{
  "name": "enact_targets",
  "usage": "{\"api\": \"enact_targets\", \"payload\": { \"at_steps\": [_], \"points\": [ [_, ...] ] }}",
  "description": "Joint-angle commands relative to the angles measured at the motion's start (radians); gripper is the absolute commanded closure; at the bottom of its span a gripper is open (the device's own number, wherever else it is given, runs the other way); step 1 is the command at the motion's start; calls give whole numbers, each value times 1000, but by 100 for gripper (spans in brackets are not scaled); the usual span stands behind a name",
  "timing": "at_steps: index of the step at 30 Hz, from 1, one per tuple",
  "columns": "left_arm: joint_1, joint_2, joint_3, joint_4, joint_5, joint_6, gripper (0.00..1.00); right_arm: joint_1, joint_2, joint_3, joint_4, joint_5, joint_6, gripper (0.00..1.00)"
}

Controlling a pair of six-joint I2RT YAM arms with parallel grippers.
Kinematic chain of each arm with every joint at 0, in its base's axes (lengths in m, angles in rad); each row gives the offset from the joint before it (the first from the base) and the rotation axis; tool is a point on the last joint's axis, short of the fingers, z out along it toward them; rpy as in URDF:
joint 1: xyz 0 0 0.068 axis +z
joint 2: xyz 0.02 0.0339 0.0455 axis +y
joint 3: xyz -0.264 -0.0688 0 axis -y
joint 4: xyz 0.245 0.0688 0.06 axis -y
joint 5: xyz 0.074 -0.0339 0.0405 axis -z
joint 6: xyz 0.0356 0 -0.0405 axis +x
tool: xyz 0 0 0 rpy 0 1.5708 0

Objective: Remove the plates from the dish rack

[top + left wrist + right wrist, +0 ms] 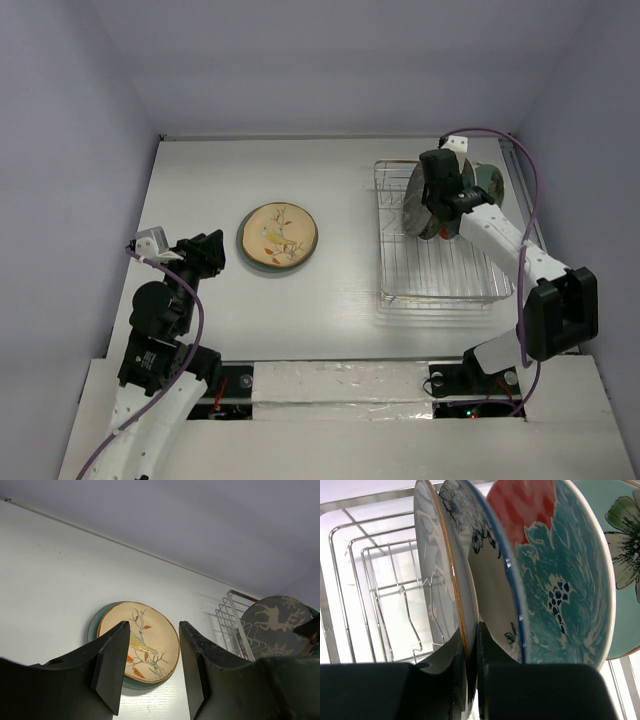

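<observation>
Pinching the rim of the deer plate [437, 575], the right gripper [470, 630] has its two fingers drawn almost together. One finger lies on each face of the plate, and the tan edge is caught between them. The plate stands on edge in the dish rack [440, 285], first in the row of plates.

Seen from this wrist, the rack's wire dividers run off to the left of the fingers. Just to their right, close against the held plate, stands a blue-and-white flowered plate [490, 565]. Beyond it is a red and teal plate [560, 580], and farthest to the right a mint plate [625, 555] with a green flower. All of them are on edge.

The left gripper [152, 627] hangs over the table [340, 190], well apart from the rack, with its jaws spread wide and nothing between them. Straight ahead of its fingers a cream plate [278, 236], painted with a bird on a branch, lies flat on the table. It rests on a blue-grey plate [94, 625], whose rim peeks out on the left. Farther off to this gripper's right the rack's end comes into view, with the deer plate's dark face turned toward it.
</observation>
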Motion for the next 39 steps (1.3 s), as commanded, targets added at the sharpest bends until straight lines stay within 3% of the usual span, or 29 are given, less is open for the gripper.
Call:
{"api": "enact_targets", "payload": {
  "at_steps": [1,12,16,22,24,28,32,39],
  "points": [
    [6,-6,-6,48,4,2,59,-19,-52,78,21,64,-46,100],
    [6,-9,-4,48,4,2,59,15,-210,233,-37,3,-57,100],
    [6,-11,-4,48,4,0,59,61,-294,206,3,-118,-2,100],
    [6,-6,-4,50,4,0,59,229,-296,64,276,-342,170,100],
    [6,-5,-4,47,4,2,59,283,-238,31,389,-356,251,100],
    [6,-3,-4,47,4,0,59,318,-123,-32,637,-534,424,100],
    [6,-6,-3,47,4,2,59,358,0,-89,851,-530,576,100],
    [6,-1,-4,47,4,2,59,386,201,-141,1024,-559,759,100]
  ]
}}
